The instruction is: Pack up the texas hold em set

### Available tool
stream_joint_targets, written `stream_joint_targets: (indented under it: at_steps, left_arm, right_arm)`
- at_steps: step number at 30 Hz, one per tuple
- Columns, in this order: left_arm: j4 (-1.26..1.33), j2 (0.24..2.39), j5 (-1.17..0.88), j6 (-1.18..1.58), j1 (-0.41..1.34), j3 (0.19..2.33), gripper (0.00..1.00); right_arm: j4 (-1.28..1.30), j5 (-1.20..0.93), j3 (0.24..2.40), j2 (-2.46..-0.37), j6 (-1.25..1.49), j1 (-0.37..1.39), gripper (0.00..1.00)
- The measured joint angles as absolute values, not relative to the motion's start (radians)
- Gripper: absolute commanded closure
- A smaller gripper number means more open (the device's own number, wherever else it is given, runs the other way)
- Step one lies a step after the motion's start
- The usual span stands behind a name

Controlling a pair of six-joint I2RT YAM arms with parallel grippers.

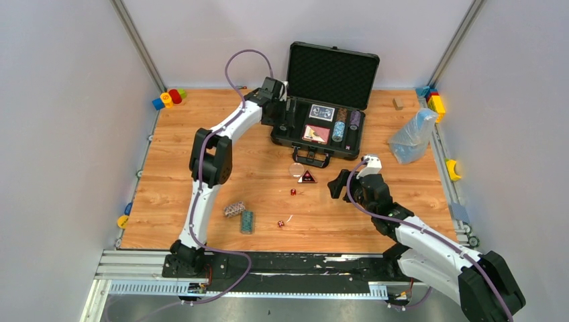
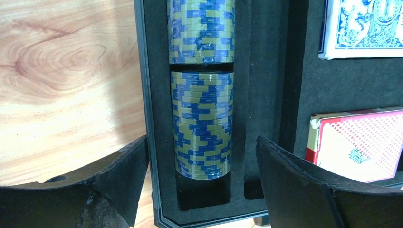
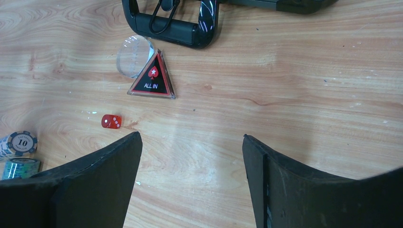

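In the black foam-lined case's left slot a blue-olive striped chip roll is seated; the left gripper and right gripper are spread empty. Next, a chip roll is probably to be pinched.

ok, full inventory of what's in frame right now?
case: 1, black, open, far centre of table.
chip rolls in case: at least 5; two blue-olive in left slot, three mixed at right.
card decks: 2, blue-backed and red, case middle.
loose chip rolls: 2, grey-white and teal, near left of table.
dice: 2, red, table centre.
triangular button: 1, black-red, in front of case.
clear disc: 1, transparent, against the button.
plastic bag: 1, clear, right of case.
toy blocks: several, multicoloured, far corners.
left pincer: 1, black, open over left slot.
right pincer: 1, black, open above bare table near button.
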State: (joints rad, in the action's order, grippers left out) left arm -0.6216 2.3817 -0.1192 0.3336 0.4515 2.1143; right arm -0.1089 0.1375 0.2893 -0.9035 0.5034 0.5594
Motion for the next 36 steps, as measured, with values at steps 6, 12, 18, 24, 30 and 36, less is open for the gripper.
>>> stream_joint_targets:
  at_steps: [6, 12, 18, 24, 30, 36]
  left_arm:
    - [-0.580, 2.304, -0.102, 0.334, 0.453, 1.976, 0.13]
    - [-0.523, 2.021, -0.066, 0.327, 0.461, 1.643, 0.00]
    - [-0.478, 1.618, 0.036, 0.338, 0.491, 1.271, 0.00]
    - [-0.545, 1.330, 0.147, 0.393, 0.564, 0.993, 0.01]
    - [-0.682, 1.029, 0.176, 0.487, 0.635, 0.795, 0.22]
    - [-0.728, 0.950, 0.159, 0.606, 0.691, 0.774, 0.24]
  right_arm:
    - [-0.109, 0.138, 0.289, -0.904, 0.503, 0.559, 0.22]
    - [-0.107, 0.137, 0.289, -0.902, 0.503, 0.559, 0.22]
    - [-0.106, 0.129, 0.289, -0.885, 0.505, 0.559, 0.20]
    - [-0.103, 0.105, 0.289, -0.862, 0.517, 0.559, 0.19]
    - [-0.093, 0.074, 0.289, -0.842, 0.541, 0.559, 0.20]
    - [-0.078, 0.039, 0.289, -0.831, 0.567, 0.569, 0.20]
